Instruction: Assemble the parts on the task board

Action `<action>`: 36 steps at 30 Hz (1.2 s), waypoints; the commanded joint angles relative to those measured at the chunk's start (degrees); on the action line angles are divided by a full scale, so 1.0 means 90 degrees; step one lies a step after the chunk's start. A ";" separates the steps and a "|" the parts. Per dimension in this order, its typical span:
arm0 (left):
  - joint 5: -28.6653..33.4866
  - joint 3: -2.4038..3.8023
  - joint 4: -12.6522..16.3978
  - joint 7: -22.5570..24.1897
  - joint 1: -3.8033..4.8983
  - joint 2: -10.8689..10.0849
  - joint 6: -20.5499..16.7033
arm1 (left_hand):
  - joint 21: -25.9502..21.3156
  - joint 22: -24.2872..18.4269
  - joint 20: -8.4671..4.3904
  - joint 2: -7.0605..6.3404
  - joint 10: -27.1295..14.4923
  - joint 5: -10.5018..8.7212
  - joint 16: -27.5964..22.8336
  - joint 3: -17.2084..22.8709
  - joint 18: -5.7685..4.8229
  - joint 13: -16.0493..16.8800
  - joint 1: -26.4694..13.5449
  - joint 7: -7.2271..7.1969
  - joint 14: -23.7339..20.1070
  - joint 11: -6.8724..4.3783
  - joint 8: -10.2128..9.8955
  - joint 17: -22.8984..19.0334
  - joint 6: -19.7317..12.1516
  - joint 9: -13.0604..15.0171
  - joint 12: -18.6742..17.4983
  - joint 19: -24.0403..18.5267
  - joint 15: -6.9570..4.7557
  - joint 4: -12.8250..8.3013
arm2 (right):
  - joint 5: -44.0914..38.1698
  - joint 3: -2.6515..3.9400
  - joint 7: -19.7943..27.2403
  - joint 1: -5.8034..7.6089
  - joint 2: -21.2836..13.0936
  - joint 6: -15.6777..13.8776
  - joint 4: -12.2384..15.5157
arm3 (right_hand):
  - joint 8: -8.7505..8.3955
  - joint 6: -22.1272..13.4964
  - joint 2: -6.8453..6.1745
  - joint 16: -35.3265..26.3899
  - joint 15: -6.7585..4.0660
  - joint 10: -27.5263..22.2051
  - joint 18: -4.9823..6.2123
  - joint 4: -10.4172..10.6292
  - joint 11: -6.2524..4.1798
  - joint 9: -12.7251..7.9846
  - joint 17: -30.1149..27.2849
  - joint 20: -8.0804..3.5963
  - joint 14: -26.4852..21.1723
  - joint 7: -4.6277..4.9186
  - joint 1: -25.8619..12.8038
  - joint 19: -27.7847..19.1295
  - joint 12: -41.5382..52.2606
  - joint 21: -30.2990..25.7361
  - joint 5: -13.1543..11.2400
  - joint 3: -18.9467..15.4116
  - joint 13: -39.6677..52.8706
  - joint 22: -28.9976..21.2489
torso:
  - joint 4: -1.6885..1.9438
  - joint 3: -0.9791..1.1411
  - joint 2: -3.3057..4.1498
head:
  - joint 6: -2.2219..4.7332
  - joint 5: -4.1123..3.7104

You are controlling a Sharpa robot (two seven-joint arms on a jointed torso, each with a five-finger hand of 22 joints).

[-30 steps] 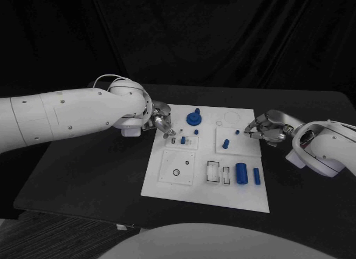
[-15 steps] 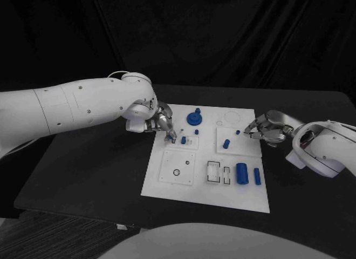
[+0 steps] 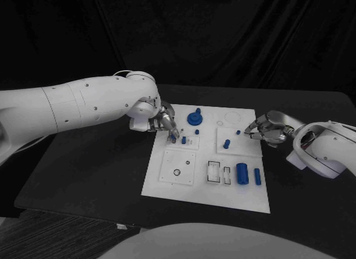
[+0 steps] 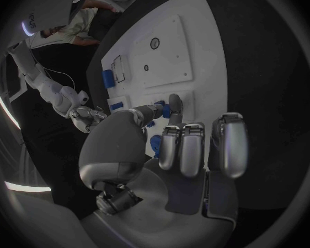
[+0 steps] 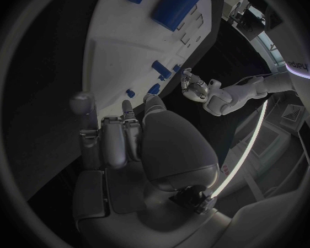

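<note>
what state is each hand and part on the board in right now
left hand: fingertips down at the small blue peg; grip unclear
right hand: fingers curled, at the board's right edge, holding nothing visible
task board: flat on the table
blue knob: standing upright
large blue cylinder: lying on its side
slim blue pin: lying beside the cylinder

1. Left arm has swung further in over the bench toward the task board.
2. Left hand has shifted slightly right, fingertips now at the small blue peg on the board's upper-left plate.
</note>
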 commanded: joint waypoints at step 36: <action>-0.0132 0.0004 -0.0211 -0.0017 -0.0156 0.0130 0.0084 | -0.0150 0.1374 0.0002 0.0228 0.0663 0.0325 0.0065 -0.0243 -0.0139 0.1624 0.0060 -0.0125 0.0716 0.0047 -0.0198 0.1682 -0.0112 -0.0137 -0.0004 0.0077 0.0016 -0.0155 | -0.0031 0.0003 0.0479 -0.0012 -0.0291 -0.0824 0.0173 | 0.0220 0.0510 0.0026 0.0135 -0.0159 0.0406 0.0113 0.0044 -0.0145 0.0003 0.0680 -0.0110 0.0201 -0.0170 -0.0106 0.0465 -0.0053 0.0736 0.0030 0.0141 0.0447 0.0772 | -0.0002 0.0003 -0.0003 | 0.0000 0.0013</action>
